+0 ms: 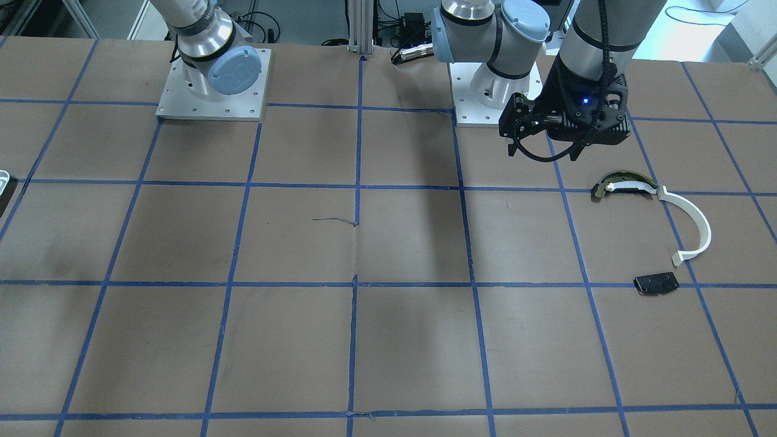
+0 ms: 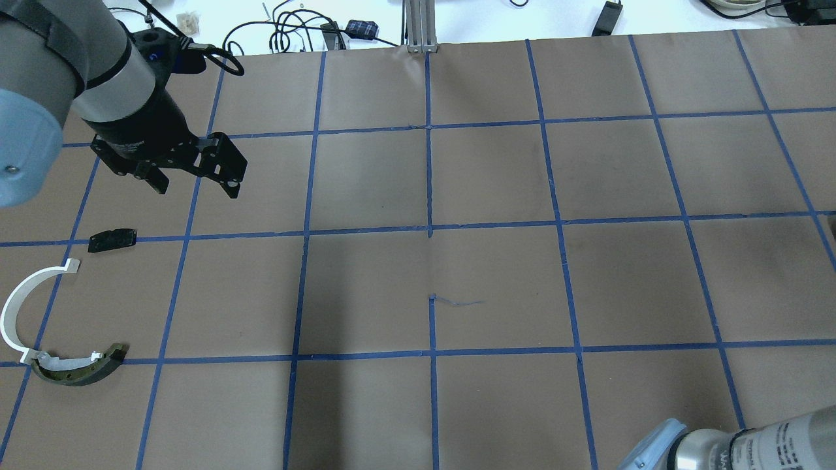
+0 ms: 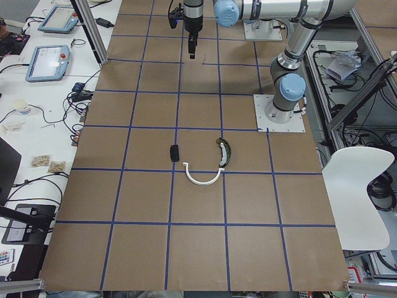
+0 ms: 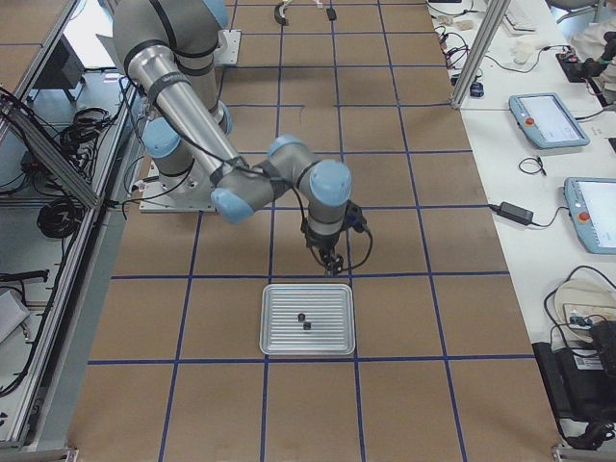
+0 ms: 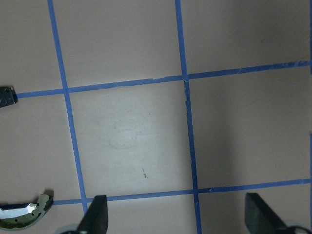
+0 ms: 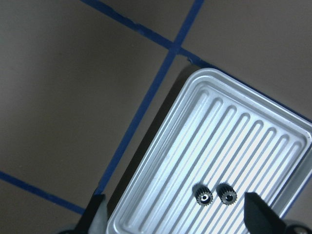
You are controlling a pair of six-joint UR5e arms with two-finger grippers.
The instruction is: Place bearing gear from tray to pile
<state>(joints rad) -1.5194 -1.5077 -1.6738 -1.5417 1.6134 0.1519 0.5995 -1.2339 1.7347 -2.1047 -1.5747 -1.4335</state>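
Observation:
Two bearing gears [image 6: 203, 196], tiny black toothed rounds, lie side by side in the ribbed metal tray [image 6: 219, 131]; they also show in the exterior right view [image 4: 304, 320]. My right gripper [image 6: 178, 217] is open and empty, hovering above the tray's [image 4: 279, 332] far edge. The pile lies on my left side: a white arc strip [image 2: 16, 307], an olive-and-black curved piece [image 2: 78, 369] and a flat black plate [image 2: 112, 239]. My left gripper [image 2: 196, 186] is open and empty, raised to the right of the plate.
Brown table with a blue tape grid. Both arm bases [image 1: 212, 85] stand at the robot's edge. In the left wrist view the plate [image 5: 7, 96] and the olive piece [image 5: 24, 214] sit at the left edge. Cables and tablets [image 4: 549, 120] lie beyond the far edge.

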